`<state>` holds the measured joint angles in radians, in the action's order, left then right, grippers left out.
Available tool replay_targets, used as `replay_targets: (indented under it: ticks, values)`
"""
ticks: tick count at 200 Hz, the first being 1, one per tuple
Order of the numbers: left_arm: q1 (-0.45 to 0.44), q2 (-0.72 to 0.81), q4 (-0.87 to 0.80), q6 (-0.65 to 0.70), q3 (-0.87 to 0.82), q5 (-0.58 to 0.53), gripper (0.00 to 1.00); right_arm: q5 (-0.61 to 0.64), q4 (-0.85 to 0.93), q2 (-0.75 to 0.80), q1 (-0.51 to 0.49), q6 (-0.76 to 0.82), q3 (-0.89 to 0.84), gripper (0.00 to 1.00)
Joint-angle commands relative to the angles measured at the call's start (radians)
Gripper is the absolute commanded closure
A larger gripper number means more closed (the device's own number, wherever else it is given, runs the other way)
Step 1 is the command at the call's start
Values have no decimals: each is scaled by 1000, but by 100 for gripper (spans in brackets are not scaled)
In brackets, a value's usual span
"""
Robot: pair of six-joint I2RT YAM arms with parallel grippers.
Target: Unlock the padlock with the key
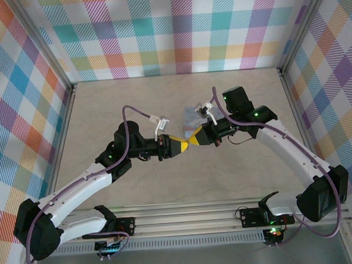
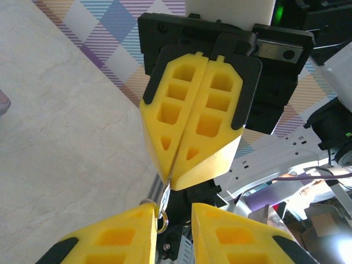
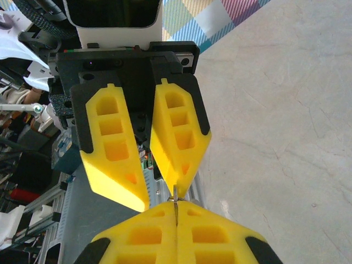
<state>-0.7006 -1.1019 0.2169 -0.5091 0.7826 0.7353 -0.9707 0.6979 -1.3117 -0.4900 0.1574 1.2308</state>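
The two arms meet tip to tip over the middle of the bench (image 1: 126,105), the left hand (image 1: 181,145) reaching in from the left and the right hand (image 1: 200,136) from the right. Both are held above the pale marbled surface. In the right wrist view the right hand's yellow pads (image 3: 143,236) are pressed flat together, and a thin sliver of metal, the key (image 3: 175,204), stands out from the seam at their tips. The left wrist view shows the same grip from the other side: the right hand's two pads are closed into a single wedge, the key (image 2: 166,192) pokes from its point, and a small key ring (image 2: 160,219) hangs at the key's lower end. The left hand's fingers (image 2: 110,239) are apart with a dark gap between them, clamped on nothing. From the right wrist, the free end of the key sits right at the tip of one of those spread fingers; I cannot tell whether they touch. Just behind the hands a pale bluish object (image 1: 190,114) lies on the bench, too blurred to identify. Plaid walls (image 1: 176,30) enclose the bench.
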Motion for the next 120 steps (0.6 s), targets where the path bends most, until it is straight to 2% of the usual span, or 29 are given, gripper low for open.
replay_targets:
  ticks: [1, 27, 49, 94, 99, 103, 104, 120]
  values:
    - [-21, 1, 44, -8, 40, 11, 77, -37, -1, 27, -2, 16, -13, 100]
    - [-34, -21, 57, -12, 49, 13, 85, -54, -6, 27, -1, 11, -15, 100]
    - [-34, -32, 51, -8, 55, 12, 100, -62, -23, 33, -1, -2, -24, 100]
    - [-35, -20, 2, 6, 42, -52, 100, -63, -106, 42, 0, -83, -55, 100]
    - [-36, -18, -6, 4, 39, -65, 100, -56, -127, 45, -1, -106, -63, 94]
    - [-34, -17, -13, 5, 37, -74, 100, -46, -148, 48, -1, -127, -70, 84]
    - [-35, -16, -14, 5, 36, -76, 100, -36, -155, 50, 0, -139, -72, 79]
    - [-35, -7, -17, -6, 16, -113, 100, 65, -225, 67, 0, -241, -89, 58]
